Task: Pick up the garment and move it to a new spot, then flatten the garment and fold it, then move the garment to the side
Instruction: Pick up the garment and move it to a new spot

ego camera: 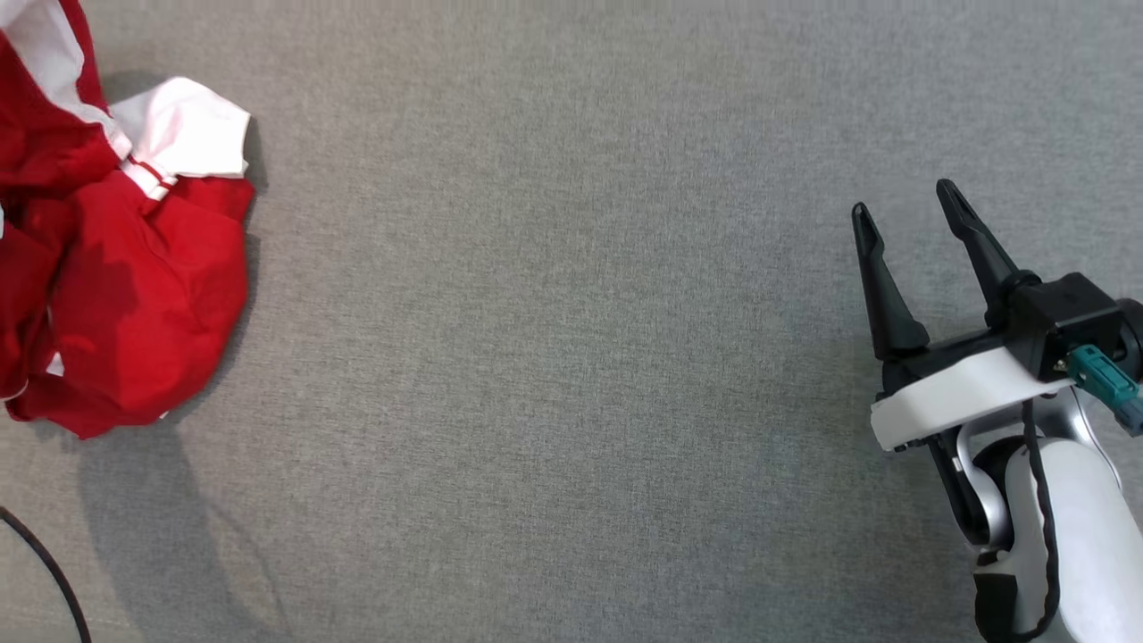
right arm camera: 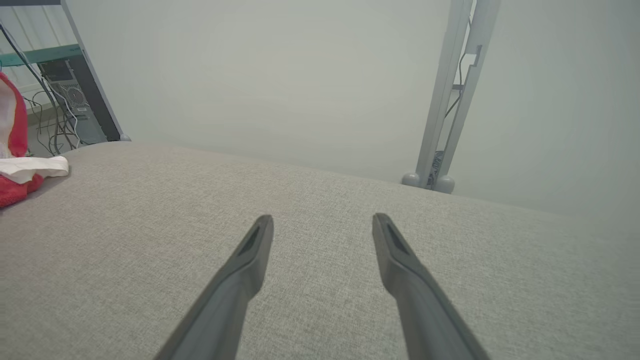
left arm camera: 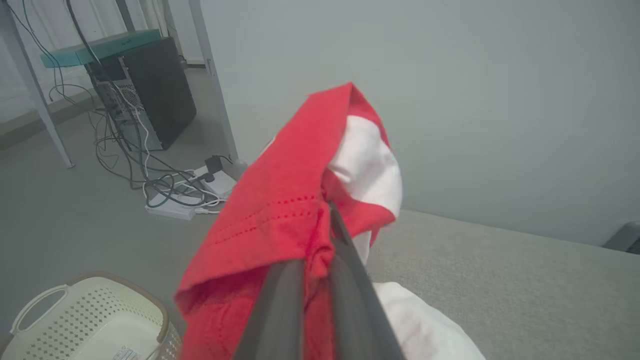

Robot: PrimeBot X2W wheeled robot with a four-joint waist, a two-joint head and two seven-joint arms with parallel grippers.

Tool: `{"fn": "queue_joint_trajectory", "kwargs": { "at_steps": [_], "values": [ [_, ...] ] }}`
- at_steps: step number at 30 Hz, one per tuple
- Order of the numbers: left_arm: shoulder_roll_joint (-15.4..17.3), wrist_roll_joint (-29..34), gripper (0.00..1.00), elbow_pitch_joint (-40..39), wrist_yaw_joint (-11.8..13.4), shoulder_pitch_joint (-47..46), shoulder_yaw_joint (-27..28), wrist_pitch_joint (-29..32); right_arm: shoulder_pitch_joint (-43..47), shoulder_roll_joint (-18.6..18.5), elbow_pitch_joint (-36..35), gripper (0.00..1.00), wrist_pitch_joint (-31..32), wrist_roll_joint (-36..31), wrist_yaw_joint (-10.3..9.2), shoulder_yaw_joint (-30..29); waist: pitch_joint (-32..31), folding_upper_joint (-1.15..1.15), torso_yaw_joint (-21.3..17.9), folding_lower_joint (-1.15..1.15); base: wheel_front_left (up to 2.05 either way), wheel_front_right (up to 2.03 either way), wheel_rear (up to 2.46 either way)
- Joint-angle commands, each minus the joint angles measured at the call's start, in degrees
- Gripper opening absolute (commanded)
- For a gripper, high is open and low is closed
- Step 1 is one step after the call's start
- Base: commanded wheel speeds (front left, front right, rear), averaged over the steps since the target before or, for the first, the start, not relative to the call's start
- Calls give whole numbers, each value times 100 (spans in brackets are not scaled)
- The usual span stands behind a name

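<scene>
Risk: we judged the left gripper [left arm camera: 316, 235] had pinched only a thin fold of the red-and-white garment [ego camera: 134, 295], bunched at the grey fabric surface's [ego camera: 571, 357] left edge, so it might slip free on lifting | Claws: left clamped on that fold; right gripper [ego camera: 904, 198] apart, empty, well away.

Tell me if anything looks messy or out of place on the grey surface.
The red and white garment is crumpled in a heap at the far left of the grey surface, not laid flat. The left gripper is shut on a fold of it. Nothing looks spilled or torn.
</scene>
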Motion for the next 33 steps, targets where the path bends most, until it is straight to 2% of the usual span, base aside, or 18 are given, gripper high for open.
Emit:
{"fn": "queue_joint_trajectory", "kwargs": {
  "at_steps": [1,6,10,16,24,29,33],
  "values": [
    [3,29,0,-37,37,52,4,-73,65,-16,10,100,-55,3,1,-28,-183,0,13,0,0,0,0],
    [-46,164,0,-483,192,430,-53,-443,277,-7,45,100,-104,83,1,-69,-633,0,-27,0,0,0,0],
    [-139,228,0,-1203,386,1011,-43,-559,463,-6,31,100,-119,162,1,-112,-957,0,-81,0,0,0,0],
    [-385,238,0,-2774,879,2251,-60,-563,754,1,-41,100,-124,241,1,-194,-1351,0,-224,0,0,0,0],
    [-565,370,0,-5176,1531,3784,-443,-10,1036,0,-203,100,-127,424,1,-197,-1587,0,-677,0,0,0,0],
    [-660,452,0,-6076,1657,4231,-810,313,1127,0,-261,100,-137,524,1,-135,-1602,0,-1110,0,0,0,0],
    [-855,503,0,-6444,1534,4199,-1251,506,1177,1,-270,100,-161,610,1,-126,-1564,0,-1481,0,0,0,0]
  ]
}}
